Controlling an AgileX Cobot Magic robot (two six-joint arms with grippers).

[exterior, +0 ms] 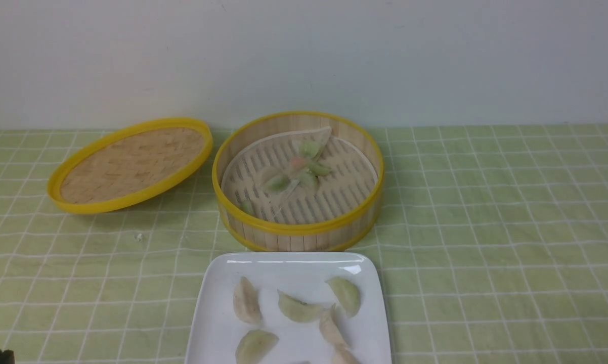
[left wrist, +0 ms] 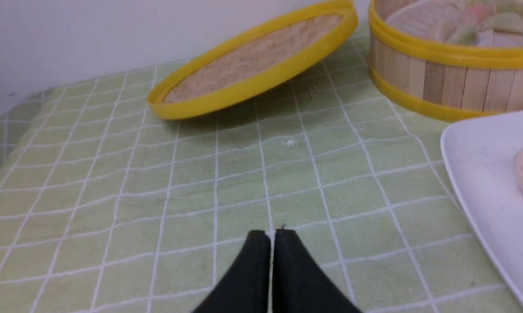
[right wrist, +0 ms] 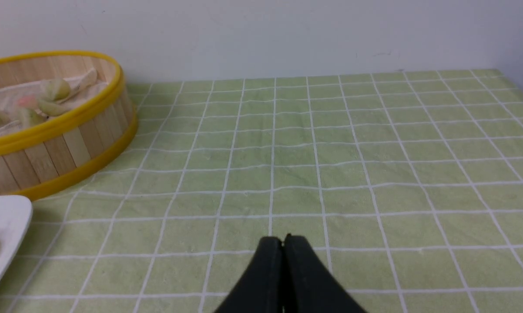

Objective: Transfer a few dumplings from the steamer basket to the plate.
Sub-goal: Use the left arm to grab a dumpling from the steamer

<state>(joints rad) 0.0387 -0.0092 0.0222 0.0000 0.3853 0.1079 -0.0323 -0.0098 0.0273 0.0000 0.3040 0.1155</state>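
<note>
My left gripper and right gripper are both pressed together, holding nothing, over the checked cloth, which lies wide on my right while the tilted lid crowds my left. The plate sits just before the steamer basket, its near edge cut off. Several dumplings lie on it, and those in the basket blur into a pale heap.
</note>
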